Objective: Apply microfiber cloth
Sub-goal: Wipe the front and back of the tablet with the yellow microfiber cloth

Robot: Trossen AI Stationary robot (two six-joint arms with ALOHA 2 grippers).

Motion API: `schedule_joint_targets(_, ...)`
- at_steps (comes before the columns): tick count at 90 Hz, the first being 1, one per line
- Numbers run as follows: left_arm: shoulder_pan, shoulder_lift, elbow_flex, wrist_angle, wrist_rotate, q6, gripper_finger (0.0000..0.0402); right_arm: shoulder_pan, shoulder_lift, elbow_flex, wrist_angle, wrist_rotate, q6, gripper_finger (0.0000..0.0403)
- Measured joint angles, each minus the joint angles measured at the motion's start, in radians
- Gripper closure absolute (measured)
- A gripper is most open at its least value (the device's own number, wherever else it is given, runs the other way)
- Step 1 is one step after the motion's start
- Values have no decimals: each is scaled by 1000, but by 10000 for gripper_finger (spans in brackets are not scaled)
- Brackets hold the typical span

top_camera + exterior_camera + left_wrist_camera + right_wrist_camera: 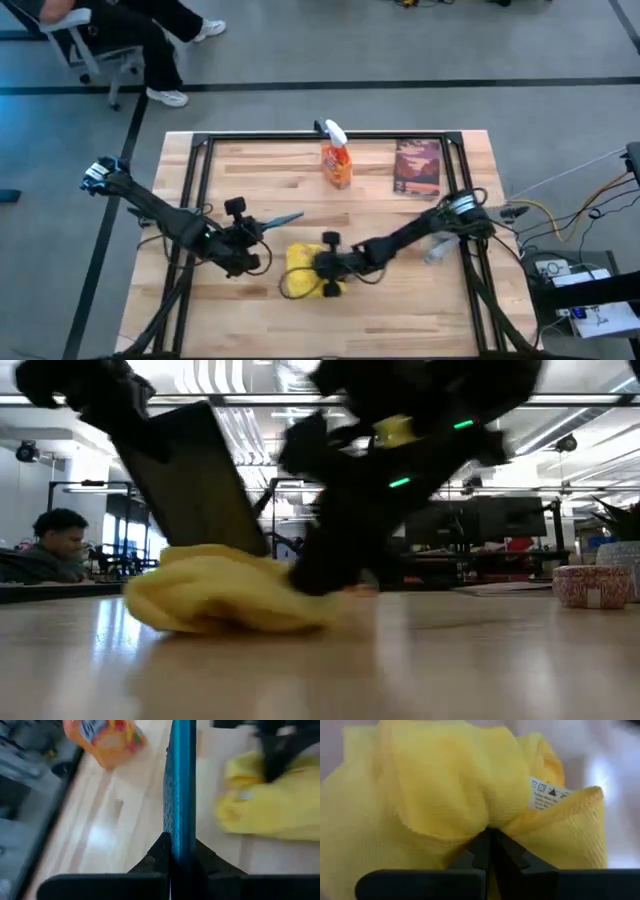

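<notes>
Pale wood planking makes up the table (260, 165), which sits in an open workroom with ceiling strip lights and a seated person off beyond the far-left corner. Near the middle of the table, a little toward the front, the microfiber cloth (305, 268) lies bunched in a yellow heap on the wood. The right gripper (327, 266) is clenched on the cloth: its wrist view shows the dark fingers pinched together with folds of yellow fabric and a white care label gathered over them. Just left of the heap, the left gripper (258, 232) grasps the black tablet (283, 219) by one edge; the low view shows that slab tilted up off the table, leaning over the cloth, and the left wrist view looks along its thin blue-lit edge. An orange spray bottle (337, 165) stands toward the rear edge, with a flat book (418, 167) beside it near the rear-right corner.

The step in hand looks to be bringing cloth to screen, with the tablet presented and the cloth gripped but resting on the wood. Next, I judge, the right arm must lift the bunched fabric to the tilted face and press lightly while the left arm holds the slab steady, since a thin edge grip could slip under a sideways push.
</notes>
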Motion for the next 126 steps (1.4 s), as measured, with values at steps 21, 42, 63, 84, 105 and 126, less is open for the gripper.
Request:
schedule_joint_targets(21, -1, -125, 0, -120, 125, -52, 395, -141, 129, 200, 2, 42, -173, 403)
schedule_joint_targets(42, 0, -192, 0, -120, 83, -54, 394, -247, 203, 280, 93, -65, -212, 403)
schedule_joint_targets(63, -1, -170, 0, -112, 49, -48, 394, -225, 133, 278, 7, -6, -272, 403)
schedule_joint_targets(84, 0, -84, -1, -54, 11, -43, 394, -153, 34, 278, -186, 90, -298, 403)
schedule_joint_targets(105, 1, 68, -2, 13, -6, -43, 394, -76, -49, 275, -350, 202, -281, 403)
schedule_joint_targets(126, 4, 210, 3, 24, -70, -45, 393, 34, -157, 277, -483, 226, -177, 403)
